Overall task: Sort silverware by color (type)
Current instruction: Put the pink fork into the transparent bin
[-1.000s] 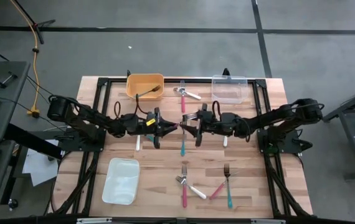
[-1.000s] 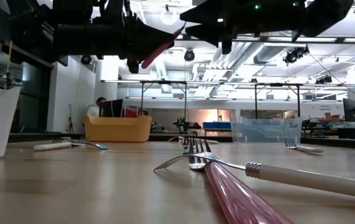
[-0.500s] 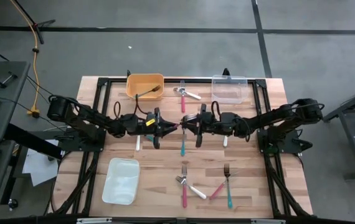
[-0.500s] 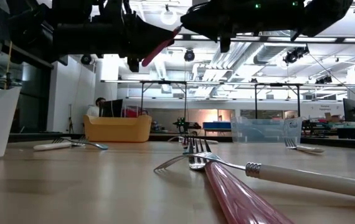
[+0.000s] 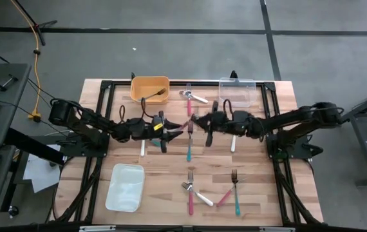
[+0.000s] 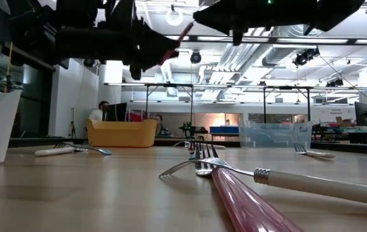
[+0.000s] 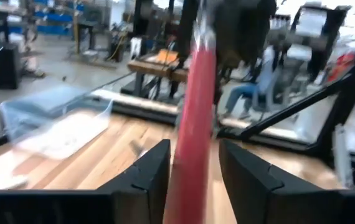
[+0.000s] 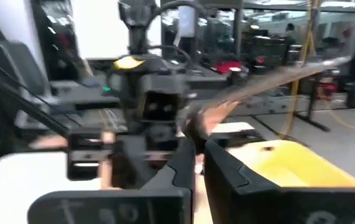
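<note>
1. Where the two arms meet, just in front of the yellow bin (image 5: pixel 150 82) and a little toward the clear tub (image 5: pixel 237 91), a red fork (image 5: pixel 185 124) hangs in the air between them.
2. Left arm (image 5: pixel 93 122) reaches in from the bin's own side. The left jaws are spread, and the red handle (image 7: pixel 193 124) runs between them with a gap showing on one side.
3. Right arm (image 5: pixel 286 121) reaches in from the tub's side. The right jaws are pressed together, pinching the fork's far end.
4. One fork (image 5: pixel 156 96) lies inside the bin, its head propped on the rim.
5. Between bin and tub, flat on the wooden surface (image 5: pixel 170 167): a red-handled fork (image 5: pixel 188 105) and a white-handled fork (image 5: pixel 197 98).
6. Under the handover, farther from the bin: a teal fork (image 5: pixel 188 150).
7. Well away from the bin, at the surface's opposite edge: a white tray (image 5: pixel 125 187) and a cluster of forks (image 5: pixel 212 193) in red, white, pink and teal.
</note>
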You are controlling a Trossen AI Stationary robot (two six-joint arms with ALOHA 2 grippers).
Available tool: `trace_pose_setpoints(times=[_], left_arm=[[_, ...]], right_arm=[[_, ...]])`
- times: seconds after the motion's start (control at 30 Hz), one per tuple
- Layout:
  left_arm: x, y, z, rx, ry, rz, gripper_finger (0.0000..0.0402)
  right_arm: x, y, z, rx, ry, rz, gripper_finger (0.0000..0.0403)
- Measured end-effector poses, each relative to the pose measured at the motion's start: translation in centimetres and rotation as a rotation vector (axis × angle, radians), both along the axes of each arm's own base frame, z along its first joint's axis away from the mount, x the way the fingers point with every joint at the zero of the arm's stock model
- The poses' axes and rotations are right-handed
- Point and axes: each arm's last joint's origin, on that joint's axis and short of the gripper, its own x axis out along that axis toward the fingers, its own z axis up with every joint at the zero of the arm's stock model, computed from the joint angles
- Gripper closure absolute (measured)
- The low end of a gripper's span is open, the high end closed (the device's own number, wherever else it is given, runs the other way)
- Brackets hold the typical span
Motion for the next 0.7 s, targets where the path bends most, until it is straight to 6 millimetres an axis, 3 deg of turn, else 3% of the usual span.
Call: trace_pose_setpoints(times=[0.37, 0.53, 0.7], left_arm=[[0.0, 0.1, -0.5, 0.029, 0.06, 0.034, 0.0265], [0.0, 0.0, -0.5, 0.038, 0.061, 0.034, 0.0264], [0.0, -0.1, -0.5, 0.065, 0.065, 0.03, 0.0264]], right_arm=[[-5.7, -7.7, 3.2, 0.009, 0.419, -0.306, 0.0402], [-5.8, -8.9, 4.0, 0.057, 0.551, -0.258, 0.0401], [-5.0, -9.3, 1.9, 0.23, 0.68, -0.287, 0.0389]])
